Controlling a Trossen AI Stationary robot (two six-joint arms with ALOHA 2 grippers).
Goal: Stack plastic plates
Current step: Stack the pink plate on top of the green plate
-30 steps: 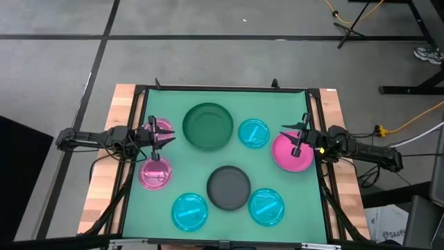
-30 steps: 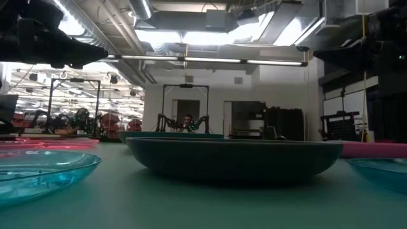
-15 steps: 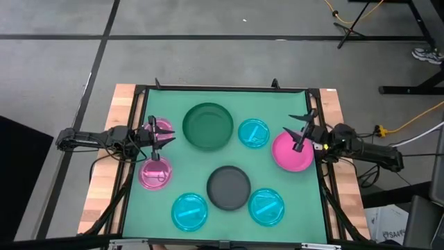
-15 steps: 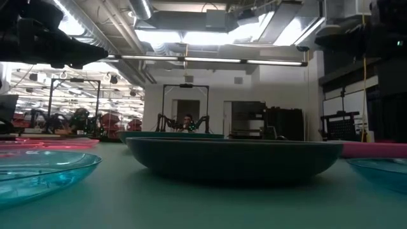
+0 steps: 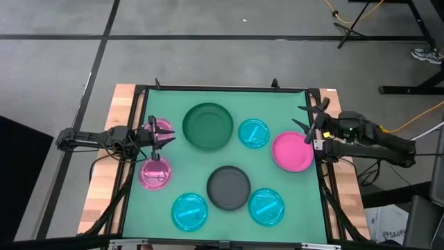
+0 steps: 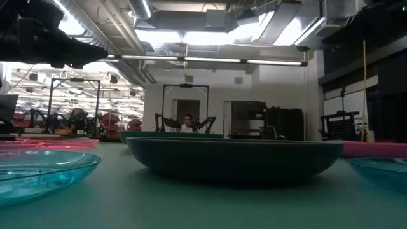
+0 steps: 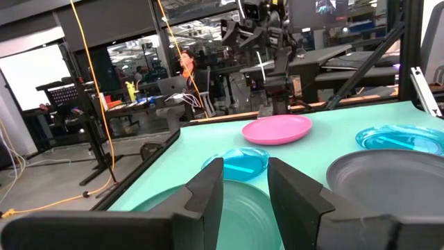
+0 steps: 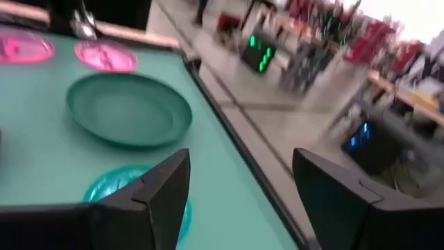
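Eight plastic plates lie flat and apart on the green mat [image 5: 173,104]: a dark green one [image 5: 208,126], a dark grey one [image 5: 229,187], pink ones [image 5: 292,152] [image 5: 161,129] [image 5: 155,173] and cyan ones [image 5: 254,133] [image 5: 189,211] [image 5: 266,206]. My right gripper [image 5: 310,118] hangs open above the mat's right edge, just beyond the right pink plate and clear of it. My left gripper [image 5: 156,137] waits open at the left edge, between the two left pink plates. In the right wrist view, the open fingers [image 8: 159,194] frame bare mat and the mat's edge.
A black frame [image 5: 222,88] rims the mat, with wooden table strips [image 5: 114,153] outside it. In the low view the grey plate [image 6: 235,159] fills the foreground with cyan plates [image 6: 44,172] beside it. A person [image 6: 186,121] sits far behind the table.
My right gripper has risen from above the right pink plate's far part and drawn back toward the table's right and far edges, tipping up nearer to level. Its fingers now stand wider apart. The pink plate has stayed flat where it was.
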